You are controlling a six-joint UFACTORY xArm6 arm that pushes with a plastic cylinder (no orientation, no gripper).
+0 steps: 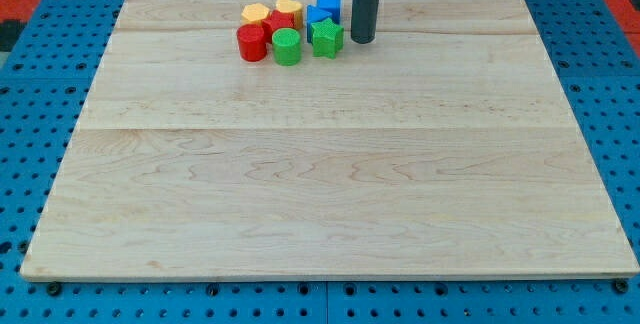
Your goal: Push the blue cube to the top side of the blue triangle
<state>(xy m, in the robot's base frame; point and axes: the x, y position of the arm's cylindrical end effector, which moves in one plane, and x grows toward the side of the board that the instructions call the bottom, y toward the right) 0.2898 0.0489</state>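
Observation:
The blue cube (329, 3) sits near the view's top edge of the wooden board (320, 184), at the right end of a tight cluster of blocks. A second blue block (313, 14), probably the blue triangle, lies just left of and below it, partly hidden behind the green star (326, 38). My tip (362, 41) rests on the board just right of the green star and right of and below the blue cube. It is close to both, and I cannot tell whether it touches either.
The cluster also holds a red cylinder (251, 43), a green cylinder (287, 47), a red block (277, 22) and two yellow blocks (256, 12) (288, 8). Blue pegboard (40, 84) surrounds the board.

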